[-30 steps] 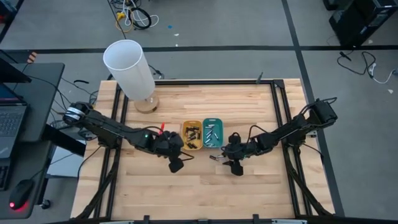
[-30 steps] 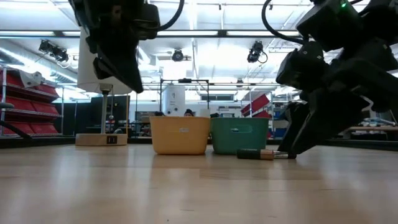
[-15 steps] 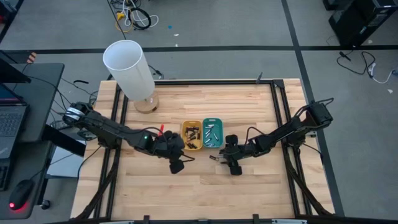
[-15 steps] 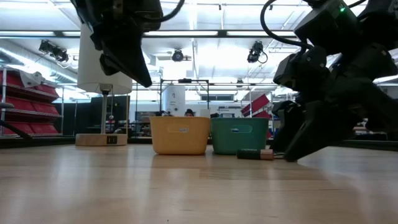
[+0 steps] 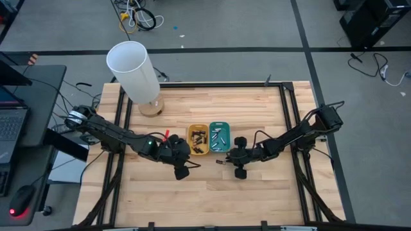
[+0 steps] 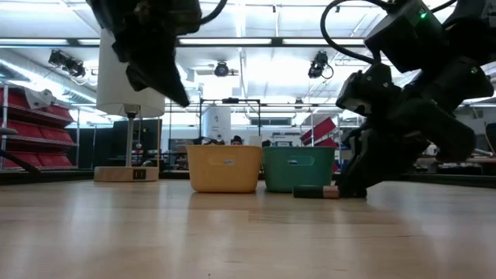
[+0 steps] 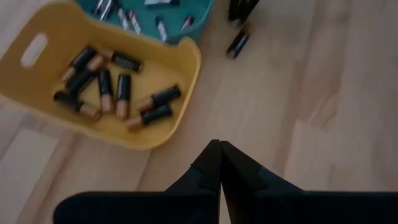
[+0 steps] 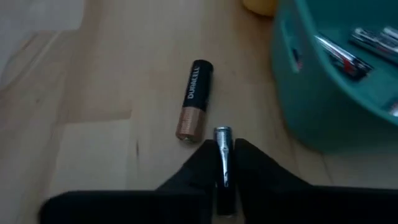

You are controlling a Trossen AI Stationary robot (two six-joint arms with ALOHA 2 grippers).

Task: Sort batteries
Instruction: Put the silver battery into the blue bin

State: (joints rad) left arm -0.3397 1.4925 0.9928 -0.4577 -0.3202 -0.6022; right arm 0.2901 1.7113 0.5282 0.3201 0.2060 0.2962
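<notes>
Several dark, copper-ended batteries lie in the yellow tray (image 7: 99, 81) (image 5: 197, 139), and slimmer ones in the teal tray (image 8: 336, 81) (image 5: 219, 136). In front of the teal tray a copper-ended battery (image 8: 194, 99) (image 6: 314, 191) lies on its side on the table. Right beside it is a slim silvery battery (image 8: 222, 149), with my right gripper (image 8: 222, 146) (image 5: 226, 161) shut on it, low at the table. My left gripper (image 7: 219, 163) (image 5: 182, 170) hangs shut and empty above the table, just nearer than the yellow tray. My right gripper pinches the slim battery between its two fingers (image 8: 200, 158), which lie along it. The battery's silvery end (image 8: 222, 132) sticks out past the fingertips. The fingers slant down from the table's right side. I cannot tell whether the battery is clear of the table.
A white lamp (image 5: 136, 72) on a wooden base stands at the table's far left. The two trays sit side by side at the table's middle. Bare wood (image 5: 205, 199) stretches from both grippers to the near edge.
My right gripper has shifted a little toward the table's left, along the table top, in on the slim battery beside the copper-ended one. The copper-ended battery has stayed where it lay.
</notes>
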